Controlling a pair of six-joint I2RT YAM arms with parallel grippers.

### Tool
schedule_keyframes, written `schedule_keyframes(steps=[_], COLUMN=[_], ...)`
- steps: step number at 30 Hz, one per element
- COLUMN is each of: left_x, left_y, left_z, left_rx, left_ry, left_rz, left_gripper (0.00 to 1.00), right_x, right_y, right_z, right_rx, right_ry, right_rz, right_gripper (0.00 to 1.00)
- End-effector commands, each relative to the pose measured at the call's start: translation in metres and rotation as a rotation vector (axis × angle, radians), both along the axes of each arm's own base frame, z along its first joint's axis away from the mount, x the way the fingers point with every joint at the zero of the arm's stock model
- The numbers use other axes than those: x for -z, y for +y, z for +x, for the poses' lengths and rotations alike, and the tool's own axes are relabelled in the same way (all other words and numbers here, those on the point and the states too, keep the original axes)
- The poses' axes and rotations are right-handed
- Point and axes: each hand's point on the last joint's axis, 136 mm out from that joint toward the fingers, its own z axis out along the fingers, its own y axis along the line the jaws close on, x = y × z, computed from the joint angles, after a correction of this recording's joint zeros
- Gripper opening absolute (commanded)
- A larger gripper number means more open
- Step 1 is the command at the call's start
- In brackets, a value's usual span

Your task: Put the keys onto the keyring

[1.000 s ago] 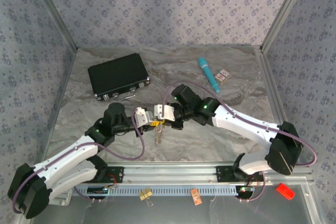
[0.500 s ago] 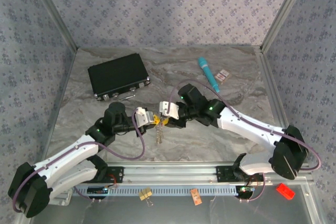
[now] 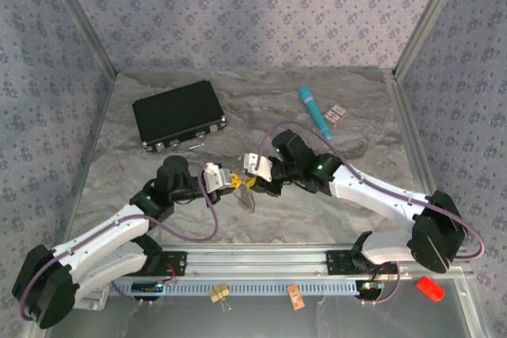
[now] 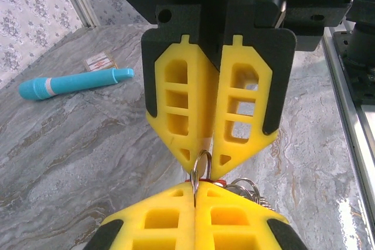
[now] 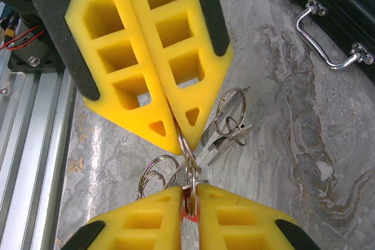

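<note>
Two jaws tip to tip — left gripper [image 4: 195, 195] pinching keyring, right gripper [image 5: 188, 195] just closing on it, keys [image 5: 228, 134] half-hidden beneath

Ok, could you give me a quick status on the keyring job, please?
Left gripper shut on the keyring, right gripper just closing on it, tip to tip. Keys dangle below. Black case, teal stick well aside.
</note>
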Motion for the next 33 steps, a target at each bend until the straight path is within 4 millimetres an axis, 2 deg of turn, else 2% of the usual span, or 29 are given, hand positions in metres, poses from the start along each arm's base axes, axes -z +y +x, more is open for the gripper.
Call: schedule_keyframes(steps=[1,4,10,16,17,19,22,33], left_x=[-0.013,-0.014,-0.02,-0.027,-0.026,-0.024,-0.02,-0.019], left_y=[-0.003,-0.003,-0.005,-0.006,-0.006,-0.006,-0.006,-0.006], left_z=[-0.006,-0.007,-0.011,-0.009,-0.009,-0.01,-0.01,-0.01], left_rx=[0.041,0.047,0.072,0.064,0.064,0.064,0.064,0.066], left_ry=[-0.043,-0.046,-0.052,-0.061,-0.06,-0.056,-0.049,-0.037], left_rz=[-0.038,-0.04,-0.068,-0.087,-0.087,-0.085,-0.082,-0.089], left_gripper=[0.0,0.0,0.0,0.0,0.0,0.0,0.0,0.0], right_x=[-0.008,-0.003,0.019,0.026,0.025,0.022,0.016,-0.008], right_y=[-0.001,-0.003,0.003,0.011,0.011,0.01,0.006,0.005], right_z=[-0.003,-0.002,0.0,0.001,0.001,0.003,0.003,-0.003], right_rx=[0.0,0.009,0.009,0.008,0.01,0.021,0.028,-0.001], right_ry=[0.013,0.031,0.117,0.165,0.161,0.144,0.117,0.014], right_rz=[0.025,0.011,-0.058,-0.081,-0.078,-0.065,-0.037,0.087], right_gripper=[0.13,0.0,0.0,0.0,0.02,0.14,0.25,0.27])
